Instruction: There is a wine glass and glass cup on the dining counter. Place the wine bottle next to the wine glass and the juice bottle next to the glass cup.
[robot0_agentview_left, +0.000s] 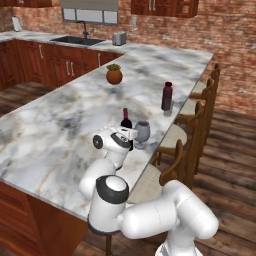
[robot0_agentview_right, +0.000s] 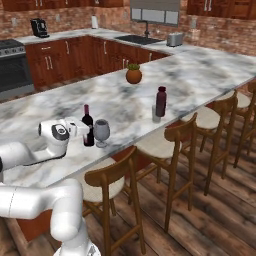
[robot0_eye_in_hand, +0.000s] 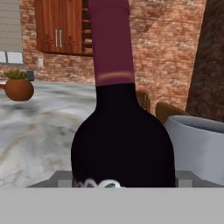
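The wine bottle (robot0_agentview_left: 126, 119) (robot0_agentview_right: 87, 120) stands upright on the dining counter (robot0_agentview_left: 55, 125) (robot0_agentview_right: 120, 97) near its chair-side edge. Just to its right stands the wine glass (robot0_agentview_left: 142, 132) (robot0_agentview_right: 101, 131). My gripper (robot0_agentview_left: 129, 142) (robot0_agentview_right: 88, 132) reaches in level and is shut on the bottle's lower body. In the hand view the wine bottle (robot0_eye_in_hand: 122, 144) sits right between my fingers, with the wine glass's (robot0_eye_in_hand: 197, 140) bowl at the right. Farther along the same edge the juice bottle (robot0_agentview_left: 167, 96) (robot0_agentview_right: 160, 101) stands touching or close beside the glass cup (robot0_agentview_left: 169, 109) (robot0_agentview_right: 156, 114).
A potted plant (robot0_agentview_left: 114, 75) (robot0_agentview_right: 133, 75) (robot0_eye_in_hand: 18, 87) sits mid-counter beyond the bottles. Wooden chairs (robot0_agentview_left: 196, 125) (robot0_agentview_right: 175, 140) line the counter's right side. The base cabinets at the back carry a sink (robot0_agentview_left: 77, 40) and a toaster (robot0_agentview_left: 119, 38).
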